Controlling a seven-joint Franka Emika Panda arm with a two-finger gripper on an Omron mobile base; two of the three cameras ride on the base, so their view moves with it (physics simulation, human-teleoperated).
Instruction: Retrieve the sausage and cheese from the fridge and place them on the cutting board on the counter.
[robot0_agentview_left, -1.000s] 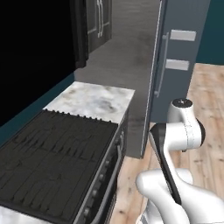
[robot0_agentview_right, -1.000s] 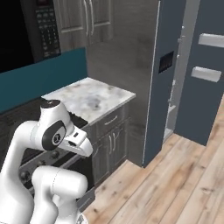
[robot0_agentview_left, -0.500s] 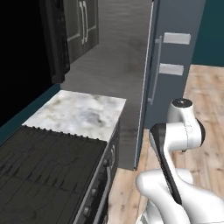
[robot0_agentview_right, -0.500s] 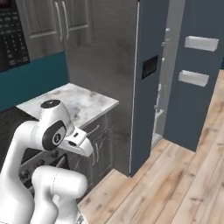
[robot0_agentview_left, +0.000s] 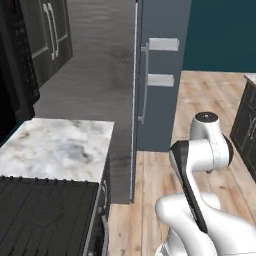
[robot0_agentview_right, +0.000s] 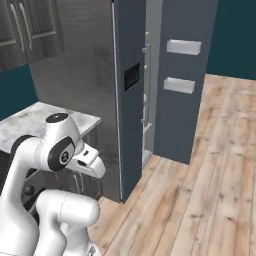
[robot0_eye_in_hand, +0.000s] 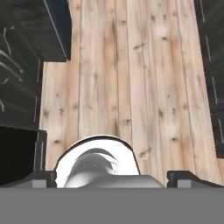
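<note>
The fridge (robot0_agentview_left: 161, 100) is tall and slate blue-grey, and it stands past the end of the counter (robot0_agentview_left: 56, 146). One door (robot0_agentview_right: 186, 80) is swung open, with two white bins on its inner side. The other door (robot0_agentview_right: 126, 115) carries a black panel (robot0_agentview_right: 132, 76). Through the narrow gap between the doors I see a little of the white inside. The sausage, the cheese and the cutting board are out of view. My gripper (robot0_eye_in_hand: 116, 178) is open with nothing between its fingertips (robot0_eye_in_hand: 43, 178), folded close to the arm and pointing down at the wooden floor.
A black stove top (robot0_agentview_left: 42, 217) adjoins the marble counter on the near side. Dark wall cabinets (robot0_agentview_left: 50, 35) hang above. Another dark cabinet (robot0_agentview_left: 247, 125) stands at the right. Light wooden floor (robot0_agentview_right: 200, 190) stretches in front of the fridge.
The whole picture has shifted: the base has driven and turned toward the fridge, which now looks nearer and more central. The arm keeps its folded pose and the gripper stays open.
</note>
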